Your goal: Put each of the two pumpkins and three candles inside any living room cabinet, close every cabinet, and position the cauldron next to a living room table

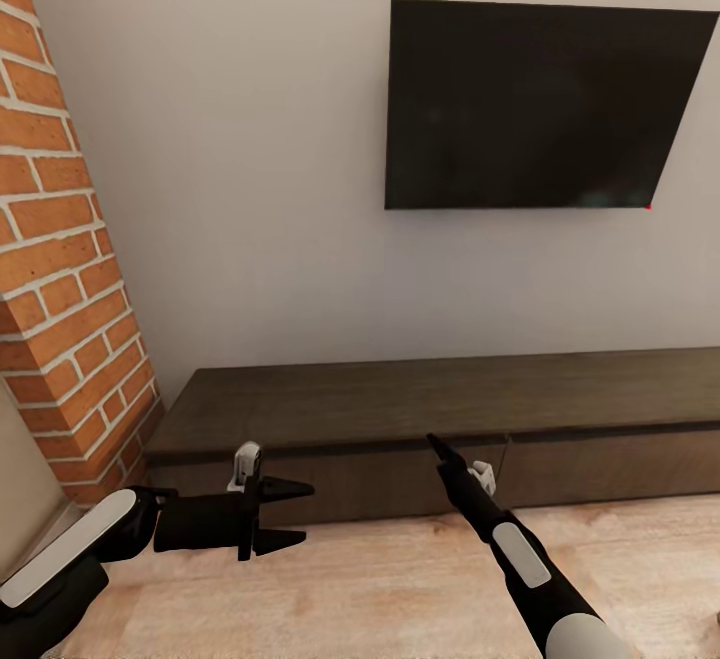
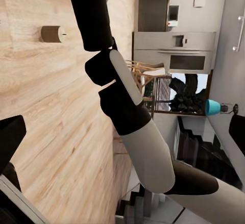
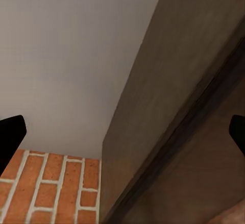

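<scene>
From the head, the long brown cabinet (image 1: 440,419) sits under a black TV (image 1: 540,104), with a brick wall (image 1: 60,269) beside it. The left gripper (image 1: 285,514) is spread wide. The right gripper (image 1: 437,443) points at the cabinet's front; I cannot tell whether it is spread.

The left wrist sees a small brown candle (image 2: 52,33) standing on bare wood floor (image 2: 46,112), past the right arm (image 2: 127,112).

The right wrist sees its fingertips (image 3: 10,132) far apart, facing the cabinet's top edge.
</scene>
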Robot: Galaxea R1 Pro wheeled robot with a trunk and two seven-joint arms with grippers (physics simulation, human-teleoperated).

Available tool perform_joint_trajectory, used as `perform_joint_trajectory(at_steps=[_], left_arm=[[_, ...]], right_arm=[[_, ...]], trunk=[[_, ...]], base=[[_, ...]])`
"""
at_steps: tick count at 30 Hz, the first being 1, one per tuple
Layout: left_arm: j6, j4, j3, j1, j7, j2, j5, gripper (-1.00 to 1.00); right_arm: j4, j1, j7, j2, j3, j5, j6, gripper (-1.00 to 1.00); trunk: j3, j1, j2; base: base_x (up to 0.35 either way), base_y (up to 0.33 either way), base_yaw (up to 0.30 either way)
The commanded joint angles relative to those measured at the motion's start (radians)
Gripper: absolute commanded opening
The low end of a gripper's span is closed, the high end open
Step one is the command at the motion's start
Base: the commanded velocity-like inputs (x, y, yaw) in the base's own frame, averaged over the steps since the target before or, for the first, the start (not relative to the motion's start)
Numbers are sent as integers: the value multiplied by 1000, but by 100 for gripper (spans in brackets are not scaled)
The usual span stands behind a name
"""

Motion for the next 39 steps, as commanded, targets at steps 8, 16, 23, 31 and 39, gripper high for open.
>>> perform_joint_trajectory(at_steps=[8,16,23,31,39], left_arm=[[0,-1,-1,-1,10,1,11,100],[0,0,-1,-1,10,1,11,100],[0,-1,-2,-1,10,0,11,100],[0,-1,-1,-1,10,0,11,100],[0,-1,-2,-1,10,0,11,100]], right_arm=[[1,-1,3,1,-4,-79,11,100],[10,-1,-3,2,-4,-97,11,100],[29,-1,-4,7,-4,-97,9,100],[30,-1,-4,8,-4,-97,8,100],[30,-1,-4,8,-4,-97,4,100]], trunk=[[-26,31,-57],[-51,61,-113],[-73,88,-162],[-100,109,-197],[-131,112,-199]], base=[[0,0,0],[0,0,0],[0,0,0],[0,0,0],[0,0,0]])
